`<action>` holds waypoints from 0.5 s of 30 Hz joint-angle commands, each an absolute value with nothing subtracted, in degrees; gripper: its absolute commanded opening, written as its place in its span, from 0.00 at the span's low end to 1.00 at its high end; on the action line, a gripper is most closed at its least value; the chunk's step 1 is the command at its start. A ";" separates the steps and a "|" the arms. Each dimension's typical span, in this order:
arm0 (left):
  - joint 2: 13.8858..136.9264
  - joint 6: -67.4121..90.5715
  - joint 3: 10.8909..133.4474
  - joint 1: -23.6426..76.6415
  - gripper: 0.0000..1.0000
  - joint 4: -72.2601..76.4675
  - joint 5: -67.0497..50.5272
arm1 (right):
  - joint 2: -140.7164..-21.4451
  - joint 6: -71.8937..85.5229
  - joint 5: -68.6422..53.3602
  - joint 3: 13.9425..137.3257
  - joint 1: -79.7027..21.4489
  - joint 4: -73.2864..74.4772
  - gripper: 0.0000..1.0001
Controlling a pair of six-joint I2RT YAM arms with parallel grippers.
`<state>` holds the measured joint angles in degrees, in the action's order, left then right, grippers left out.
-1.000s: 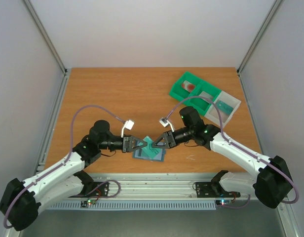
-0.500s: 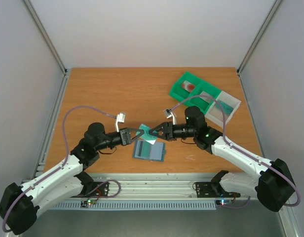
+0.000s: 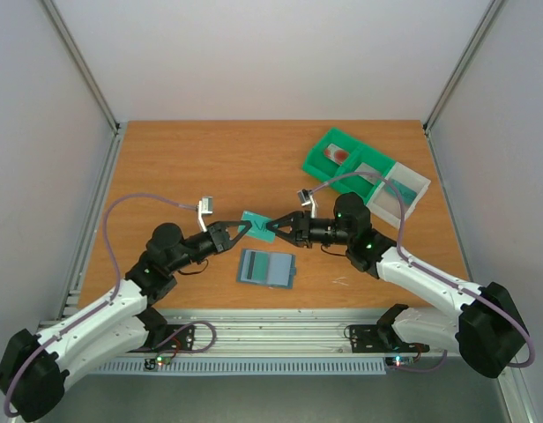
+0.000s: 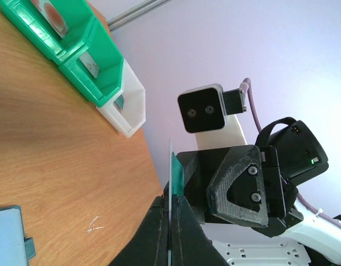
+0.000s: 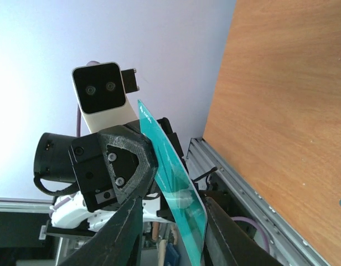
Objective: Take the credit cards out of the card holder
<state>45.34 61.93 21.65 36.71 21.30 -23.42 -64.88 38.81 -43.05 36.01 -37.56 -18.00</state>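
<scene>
The slate-blue card holder (image 3: pixel 266 268) lies open and flat on the table, with a teal strip showing in it; one corner of the card holder (image 4: pixel 7 235) shows in the left wrist view. Above and behind it, my left gripper (image 3: pixel 248 226) is shut on one end of a teal credit card (image 3: pixel 256 221) held in the air. In the left wrist view the card (image 4: pixel 178 173) is edge-on in the left gripper (image 4: pixel 170 221). My right gripper (image 3: pixel 278 227) faces it, and the card (image 5: pixel 176 172) slants between the spread fingers of the right gripper (image 5: pixel 173 202).
A green compartment bin (image 3: pixel 338 160) and an adjoining white bin (image 3: pixel 402 188) stand at the back right, with a reddish card (image 3: pixel 335 154) in the green one. The aluminium rail (image 3: pixel 280 330) runs along the table's near edge.
Both grippers have risen from the card holder and moved back, with the teal card pulled out of it. The holder stays on the table. The right jaws widened, then narrowed.
</scene>
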 commanded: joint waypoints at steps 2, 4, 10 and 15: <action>44.49 63.38 19.88 36.46 0.00 26.34 -20.15 | -64.72 40.71 -42.44 35.16 -37.75 -21.89 0.24; 44.03 63.62 19.57 36.47 0.00 26.23 -19.56 | -64.93 41.20 -42.61 34.98 -37.78 -22.54 0.21; 42.92 63.63 19.42 36.46 0.01 25.23 -18.33 | -65.72 42.70 -42.63 34.57 -37.75 -24.50 0.23; 43.03 63.78 19.27 36.47 0.00 25.56 -18.33 | -66.43 44.26 -42.89 33.90 -37.77 -26.83 0.17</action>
<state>43.62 64.12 20.12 36.69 22.55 -20.23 -66.04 42.48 -42.44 34.76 -37.56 -22.46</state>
